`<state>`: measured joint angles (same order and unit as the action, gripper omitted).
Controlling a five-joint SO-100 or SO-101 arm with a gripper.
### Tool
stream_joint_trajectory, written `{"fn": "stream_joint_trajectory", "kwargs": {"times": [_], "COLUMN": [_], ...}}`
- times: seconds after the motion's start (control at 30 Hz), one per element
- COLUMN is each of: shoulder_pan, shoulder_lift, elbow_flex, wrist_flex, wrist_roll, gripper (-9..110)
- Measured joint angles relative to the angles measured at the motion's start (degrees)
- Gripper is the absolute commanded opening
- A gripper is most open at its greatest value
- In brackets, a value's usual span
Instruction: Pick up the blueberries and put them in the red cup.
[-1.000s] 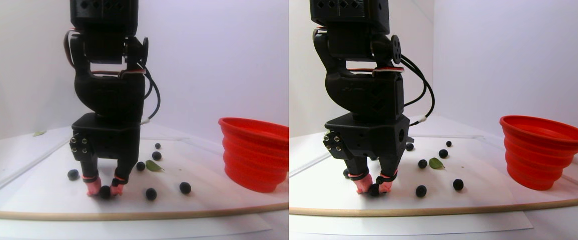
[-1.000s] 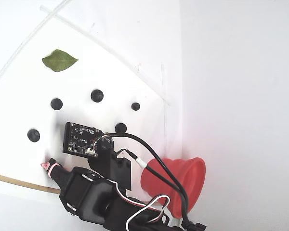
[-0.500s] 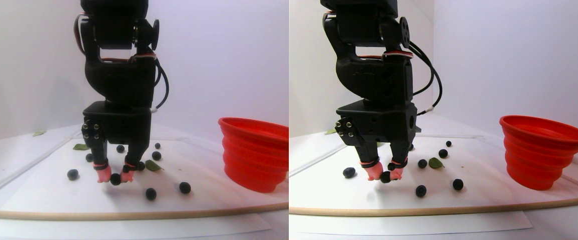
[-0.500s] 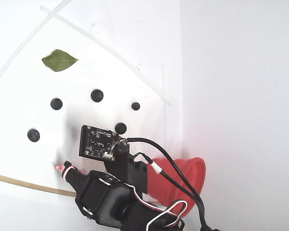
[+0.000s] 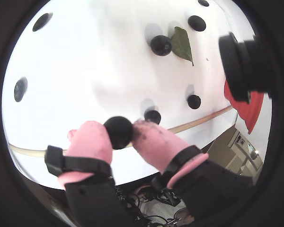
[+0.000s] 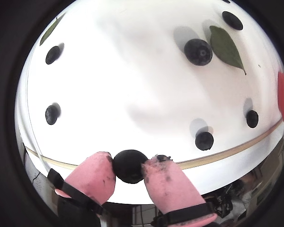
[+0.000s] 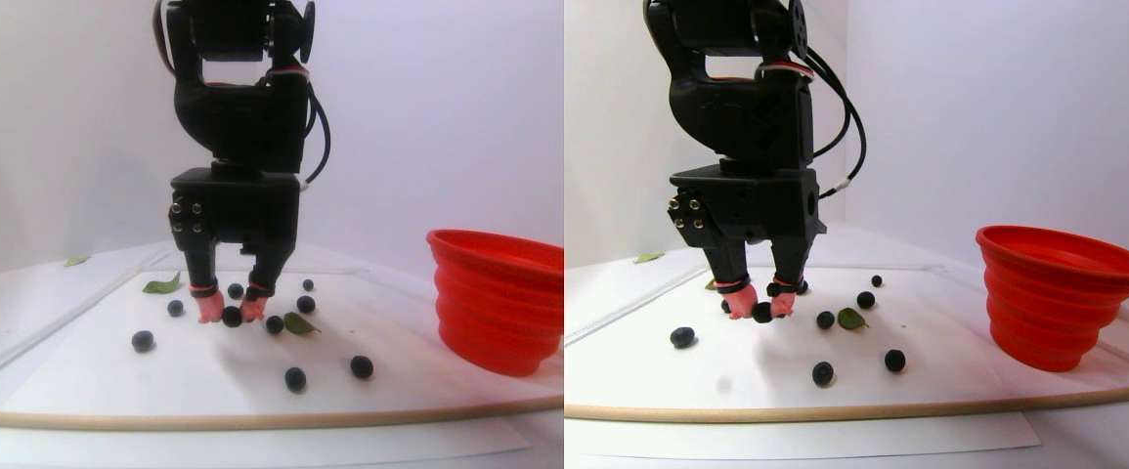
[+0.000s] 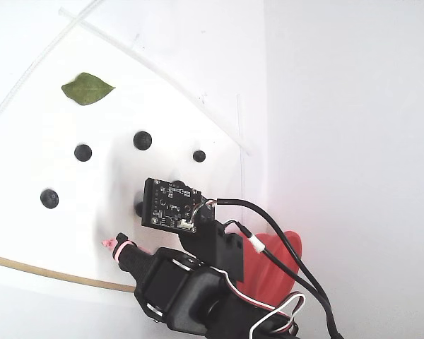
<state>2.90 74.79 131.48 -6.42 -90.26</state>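
Note:
My gripper [image 7: 231, 315] hangs a little above the white sheet, shut on one blueberry [image 6: 129, 166]. In both wrist views the dark berry [image 5: 119, 132] sits squeezed between the two pink fingertips [image 5: 90, 142], clear of the surface. Several more blueberries lie loose on the sheet, among them one to the left [image 7: 142, 340] and two in front [image 7: 295, 378] [image 7: 361, 366]. The red cup [image 7: 496, 298] stands upright at the right, well apart from the gripper. In the front view the arm hides none of the cup [image 8: 286, 251].
A green leaf [image 7: 300, 324] lies next to a berry [image 7: 274, 324] just right of the gripper, and another leaf [image 8: 87, 88] lies farther off. A thin wooden strip [image 7: 232, 420] borders the sheet's front edge. White walls close in the back.
The gripper has lifted off the sheet with the blueberry held and moved back and slightly right. The loose berries and the cup have stayed put.

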Motion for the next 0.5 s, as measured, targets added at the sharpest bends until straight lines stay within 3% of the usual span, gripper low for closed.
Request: {"fn": "stream_joint_trajectory", "kwargs": {"times": [0.5], "shoulder_pan": [2.9], "shoulder_lift": [6.5], "elbow_flex": [1.8], "wrist_flex": [3.8], "wrist_roll": [-2.5], "gripper": [10]}}
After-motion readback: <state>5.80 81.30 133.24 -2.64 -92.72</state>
